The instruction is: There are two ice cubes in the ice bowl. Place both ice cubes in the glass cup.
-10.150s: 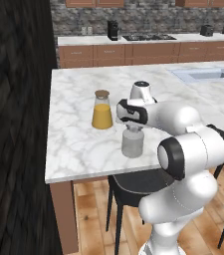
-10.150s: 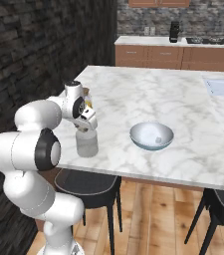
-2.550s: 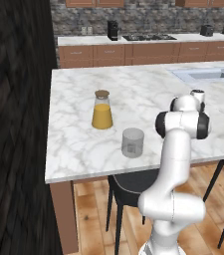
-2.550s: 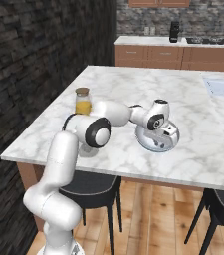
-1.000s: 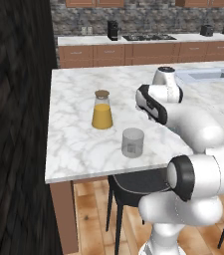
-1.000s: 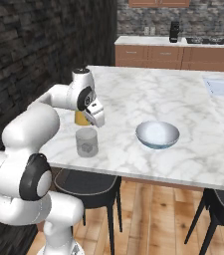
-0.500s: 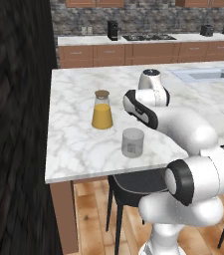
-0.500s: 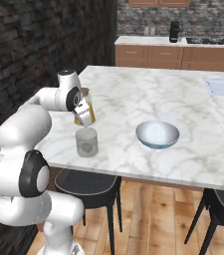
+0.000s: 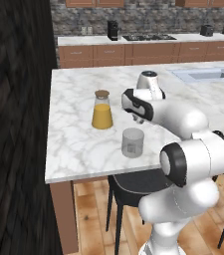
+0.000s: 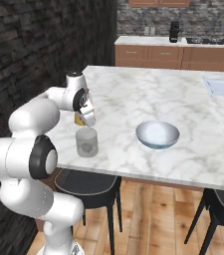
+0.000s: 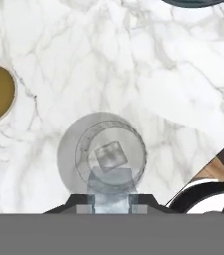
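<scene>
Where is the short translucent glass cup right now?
The short translucent glass cup stands near the marble counter's front edge, just right of the cork-topped orange juice carafe in the left base view, almost beneath the gripper.

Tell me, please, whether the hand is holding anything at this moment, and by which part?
Yes: the hand grips an ice cube by two opposite side faces, above the glass cup, which already contains another ice cube.

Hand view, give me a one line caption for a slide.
End effector holding an ice cube over the glass cup, where another cube already lies.
</scene>
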Available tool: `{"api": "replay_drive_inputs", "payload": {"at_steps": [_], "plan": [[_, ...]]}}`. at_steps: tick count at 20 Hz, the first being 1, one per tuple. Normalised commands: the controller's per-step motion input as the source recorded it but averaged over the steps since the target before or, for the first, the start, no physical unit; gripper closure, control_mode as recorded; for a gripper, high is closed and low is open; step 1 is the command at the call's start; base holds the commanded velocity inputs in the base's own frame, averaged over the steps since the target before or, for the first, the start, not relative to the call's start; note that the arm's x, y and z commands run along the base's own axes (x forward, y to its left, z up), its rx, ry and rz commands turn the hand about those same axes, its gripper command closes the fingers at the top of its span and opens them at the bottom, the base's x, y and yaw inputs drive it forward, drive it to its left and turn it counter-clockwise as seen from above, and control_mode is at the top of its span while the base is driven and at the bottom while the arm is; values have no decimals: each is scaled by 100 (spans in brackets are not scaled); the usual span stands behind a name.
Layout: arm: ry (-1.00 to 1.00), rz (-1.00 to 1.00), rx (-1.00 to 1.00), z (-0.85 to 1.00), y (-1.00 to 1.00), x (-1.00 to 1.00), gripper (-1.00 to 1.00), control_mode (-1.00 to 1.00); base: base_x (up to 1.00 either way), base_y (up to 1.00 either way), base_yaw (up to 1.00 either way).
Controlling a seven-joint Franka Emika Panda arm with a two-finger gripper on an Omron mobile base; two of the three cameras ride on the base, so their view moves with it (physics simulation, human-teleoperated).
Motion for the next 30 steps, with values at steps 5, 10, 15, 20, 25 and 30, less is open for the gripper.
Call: {"api": "replay_drive_inputs", "payload": {"at_steps": [5,10,15,20,25,30], "plan": [[8,0,-1,-39,16,31,100,-100,0,0,0],[4,0,0,-42,7,26,100,-100,0,0,0],[1,0,0,-34,0,20,100,-100,0,0,0],[1,0,0,-19,0,23,100,-100,0,0,0],[1,0,0,-16,0,25,100,-100,0,0,0],[0,0,0,-12,0,27,100,-100,0,0,0]]}}
